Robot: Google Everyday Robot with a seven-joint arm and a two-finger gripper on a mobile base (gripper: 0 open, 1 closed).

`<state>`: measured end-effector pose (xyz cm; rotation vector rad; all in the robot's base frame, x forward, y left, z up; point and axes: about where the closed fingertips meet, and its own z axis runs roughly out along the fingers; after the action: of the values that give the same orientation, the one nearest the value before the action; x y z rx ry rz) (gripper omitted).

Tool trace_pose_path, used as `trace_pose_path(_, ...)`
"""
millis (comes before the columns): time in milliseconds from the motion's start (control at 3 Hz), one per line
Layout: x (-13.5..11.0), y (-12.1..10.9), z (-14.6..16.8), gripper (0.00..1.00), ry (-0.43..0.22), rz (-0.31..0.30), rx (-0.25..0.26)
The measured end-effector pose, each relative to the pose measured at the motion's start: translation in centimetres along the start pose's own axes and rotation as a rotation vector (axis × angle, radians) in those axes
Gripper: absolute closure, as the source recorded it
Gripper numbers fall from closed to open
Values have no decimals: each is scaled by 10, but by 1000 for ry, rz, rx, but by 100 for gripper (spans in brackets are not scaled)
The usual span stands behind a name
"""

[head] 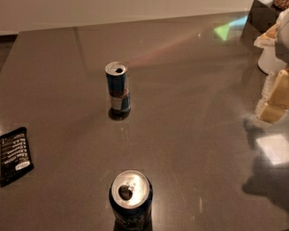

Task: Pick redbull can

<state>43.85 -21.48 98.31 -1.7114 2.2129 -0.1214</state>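
Redbull can (118,88) is standing upright, central on the surface (192,129), well apart from the hand (275,99) hovering at the right edge. The hand is spread.

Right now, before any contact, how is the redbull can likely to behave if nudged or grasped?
The redbull can stands upright, tall and slim, so a high nudge would probably tip it. Its top looks opened, so it may be light and dent easily. The glossy table might let it slide. The gripper is at the right edge, apart from it.
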Motion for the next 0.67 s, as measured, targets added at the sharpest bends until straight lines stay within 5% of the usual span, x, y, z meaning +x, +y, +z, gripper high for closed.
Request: trace_pose_path(667,-13,-8,1,0,-31,0,1)
